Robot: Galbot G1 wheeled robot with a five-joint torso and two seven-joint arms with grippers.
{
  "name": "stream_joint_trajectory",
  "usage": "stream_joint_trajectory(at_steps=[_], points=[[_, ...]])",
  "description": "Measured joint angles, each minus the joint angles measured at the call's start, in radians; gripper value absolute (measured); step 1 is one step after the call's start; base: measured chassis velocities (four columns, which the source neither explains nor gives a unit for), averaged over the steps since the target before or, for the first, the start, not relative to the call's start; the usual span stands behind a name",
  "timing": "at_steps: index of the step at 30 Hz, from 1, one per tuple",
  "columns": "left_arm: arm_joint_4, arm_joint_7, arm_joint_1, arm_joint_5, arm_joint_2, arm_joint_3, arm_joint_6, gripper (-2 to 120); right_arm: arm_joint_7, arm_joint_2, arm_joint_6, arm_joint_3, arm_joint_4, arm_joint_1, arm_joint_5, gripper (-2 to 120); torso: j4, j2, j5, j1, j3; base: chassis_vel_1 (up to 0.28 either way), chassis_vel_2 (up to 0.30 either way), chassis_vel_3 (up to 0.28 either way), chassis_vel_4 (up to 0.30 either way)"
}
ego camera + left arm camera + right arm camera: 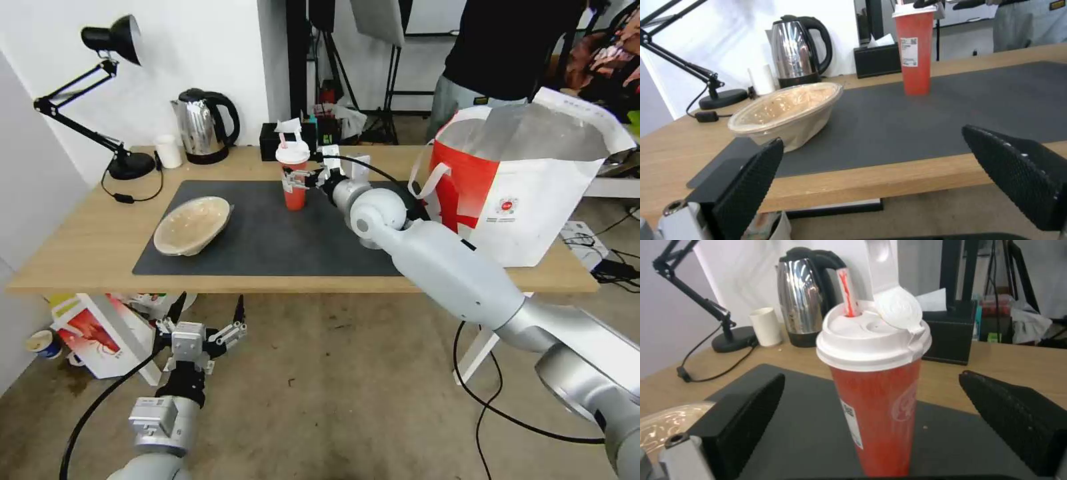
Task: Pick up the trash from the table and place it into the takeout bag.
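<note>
A red lidded straw cup [293,195] stands upright on the dark-grey mat [280,247] of the light-wood table [80,253]. My right gripper [298,180] is open, its fingers on either side of the cup [876,406] just below the white lid, not touching it. A shallow tan bowl [192,225] lies tilted on the mat's left part. The white-and-red takeout bag [527,193] stands open at the table's right end. My left gripper [209,308] is held open just in front of the table's front edge, facing the tan bowl [786,113] and the cup [916,56].
At the table's back stand a steel kettle [203,127], a small white cup [169,151], a black desk lamp [113,100] with its cord, and a black tissue box [270,141]. A lobster-picture carton [93,333] sits on the floor. A person stands behind the bag.
</note>
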Motion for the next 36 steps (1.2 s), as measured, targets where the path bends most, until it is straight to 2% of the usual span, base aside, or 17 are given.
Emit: stream_joint_trajectory(at_steps=[15,36], points=[[0.0,0.0,0.0,0.0,0.0,0.0,0.0,100,-0.05,0.056,0.006,0.01,-0.127,0.019,-0.022,100,-0.0001,0.0,0.0,0.0,0.0,0.0,0.0,0.0,0.0],[0.0,0.0,0.0,0.0,0.0,0.0,0.0,100,-0.076,0.125,0.012,0.001,-0.226,0.046,-0.058,100,-0.0001,0.0,0.0,0.0,0.0,0.0,0.0,0.0,0.0]])
